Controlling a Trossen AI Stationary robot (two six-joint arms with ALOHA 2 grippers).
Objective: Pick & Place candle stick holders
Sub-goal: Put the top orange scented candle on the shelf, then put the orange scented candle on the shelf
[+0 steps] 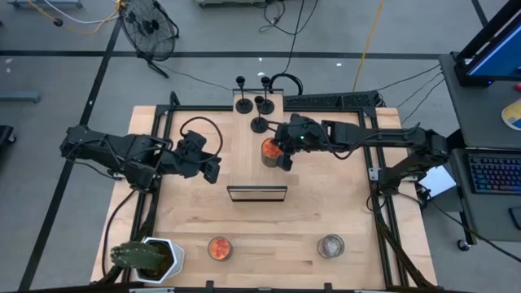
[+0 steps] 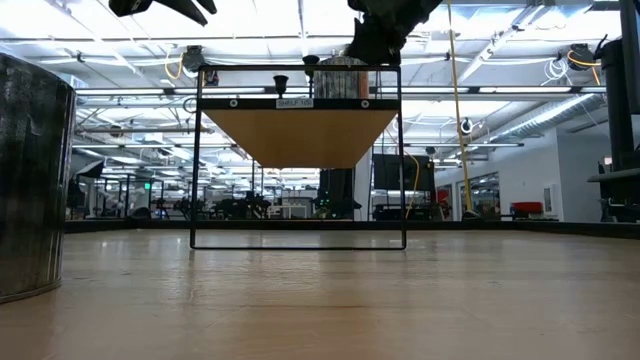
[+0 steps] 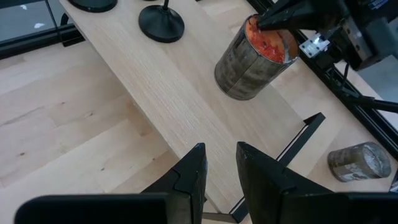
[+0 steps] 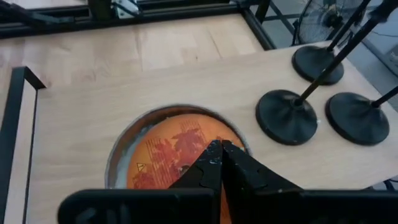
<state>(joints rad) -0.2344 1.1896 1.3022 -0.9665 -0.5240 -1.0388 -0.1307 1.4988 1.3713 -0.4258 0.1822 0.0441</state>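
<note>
Three candle stick holders point(image 1: 259, 103) stand clustered at upper centre on a raised wooden shelf point(image 1: 244, 155). Rigid, light, top-heavy; I'd pinch the thin stem. Right gripper point(image 1: 282, 155), fingers pressed together, sits on an orange candle jar point(image 1: 269, 151); left gripper point(image 1: 213, 168) is narrowly parted, empty.

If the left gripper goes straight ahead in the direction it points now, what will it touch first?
Probably the candle jar with the orange top that the shut right gripper is pressing on. It lies ahead of the left gripper on the wooden shelf; depth is unclear, so it may pass above.

Robotics lab or workshop, concrete floor point(image 1: 65, 81) (taped lines), floor fan point(image 1: 152, 26), trailing cables point(image 1: 407, 81)
</note>
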